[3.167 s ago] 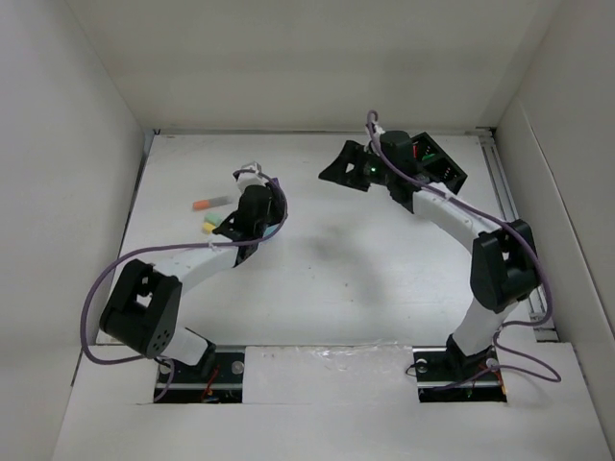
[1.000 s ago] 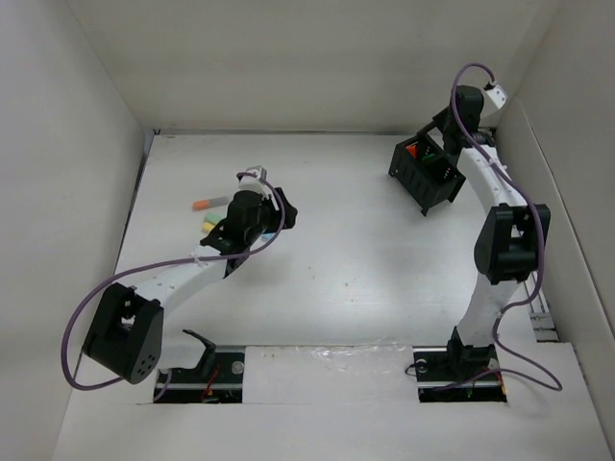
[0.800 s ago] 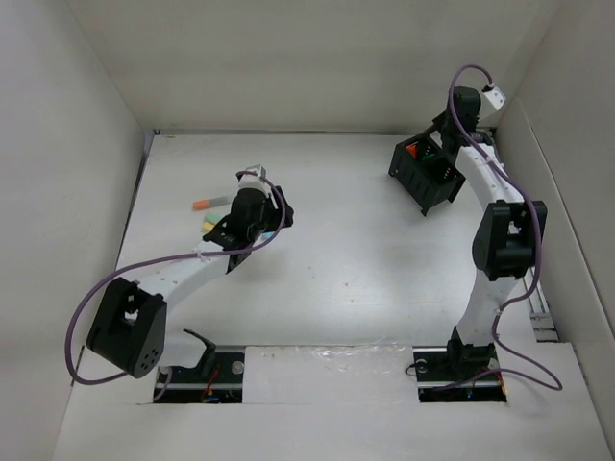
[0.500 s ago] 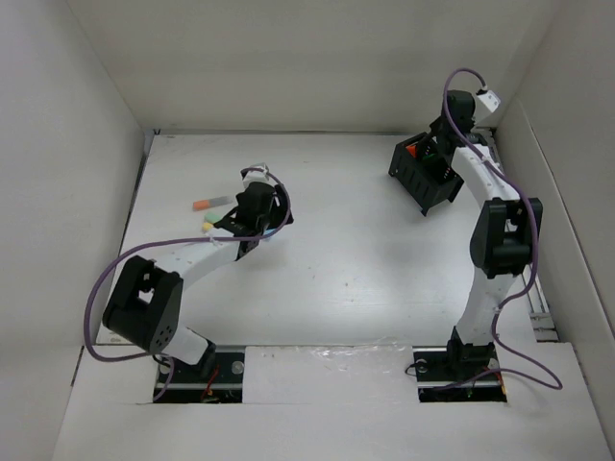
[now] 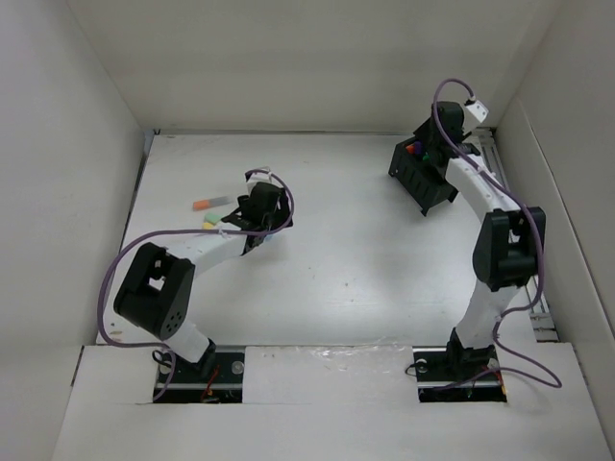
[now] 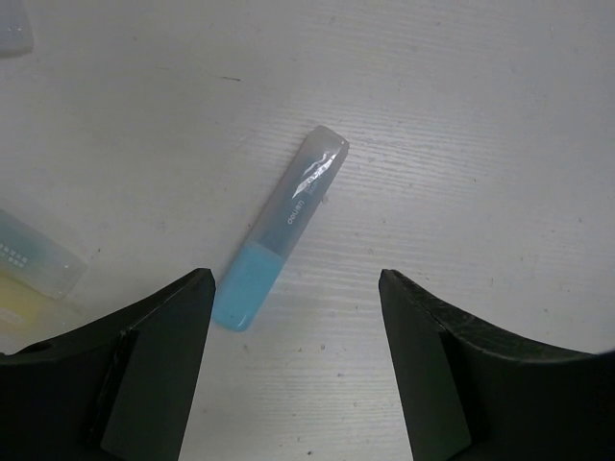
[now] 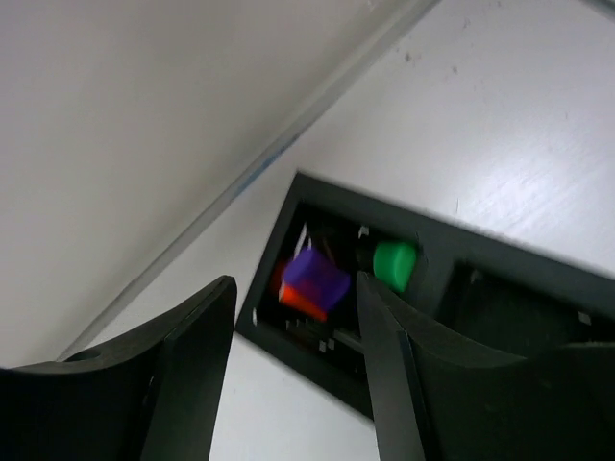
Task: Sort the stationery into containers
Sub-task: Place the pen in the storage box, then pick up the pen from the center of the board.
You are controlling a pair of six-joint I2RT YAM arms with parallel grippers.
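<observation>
**A:** Left pincer [image 6: 293,283] stood open, jaws wide, straddling the blue highlighter [image 6: 279,230] without touching it. The highlighter lay flat on the desk [image 6: 500,144], over toward the left edge. Right pincer [image 7: 293,286] was open too, and empty as far as I could judge. It hung over the box [image 7: 404,216] near the far right corner.

**B:** How far along?

**A:** Partly done, by my reckoning. One compartment of the box held a purple-capped marker [image 7: 314,274], a green-capped marker [image 7: 394,261] and something orange [image 7: 296,303] underneath. Loose on the desk were the blue highlighter, an orange marker [image 5: 205,204] and a yellow highlighter [image 5: 209,223], all bunched toward the left edge. So at least three were left to sort.

**B:** Anything you couldn't make out?

**A:** Several things.
- The right wrist view was blurred, so I couldn't tell whether the purple-capped marker was at rest or dropping.
- The second compartment was dark, contents unknown.
- From overhead, the left arm hid the blue highlighter.
- The left wrist view cut off most of the yellow highlighter at its border.
- More pieces could have lain under either arm.
</observation>
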